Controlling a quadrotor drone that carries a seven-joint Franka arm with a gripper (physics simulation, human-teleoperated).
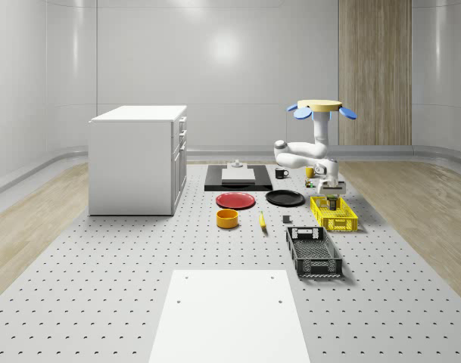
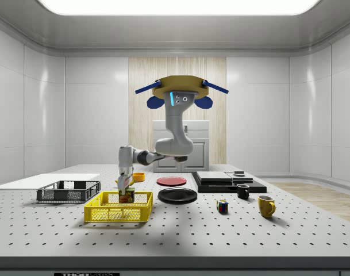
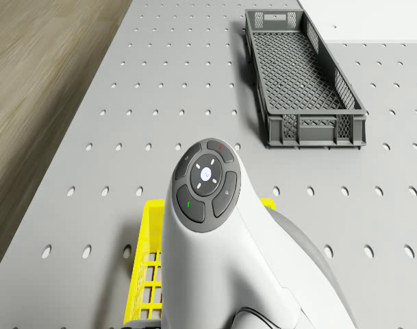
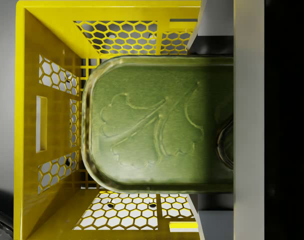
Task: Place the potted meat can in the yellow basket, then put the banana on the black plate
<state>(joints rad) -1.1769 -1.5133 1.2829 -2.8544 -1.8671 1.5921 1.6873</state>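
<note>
The potted meat can (image 4: 156, 125), green-topped, hangs low inside the yellow basket (image 4: 47, 75), and my fingers (image 4: 214, 30) press on two of its sides. From the side, my gripper (image 2: 126, 187) points straight down with the can (image 2: 127, 197) between the basket's (image 2: 118, 208) walls; whether the can touches the floor I cannot tell. The drone (image 2: 180, 92) hovers above the table by the yellow basket. In the whole-scene view my gripper (image 1: 332, 190) is over the basket (image 1: 334, 214). The banana (image 1: 262, 220) lies on the table left of it, in front of the black plate (image 1: 285, 198).
A black crate (image 1: 313, 252) lies in front of the basket. A red plate (image 1: 235, 200) and an orange bowl (image 1: 227, 218) sit left of the banana. Two mugs (image 2: 266, 205) (image 2: 242, 191) and a cube (image 2: 222, 206) stand beyond the black plate. A white cabinet (image 1: 138, 159) stands at the left.
</note>
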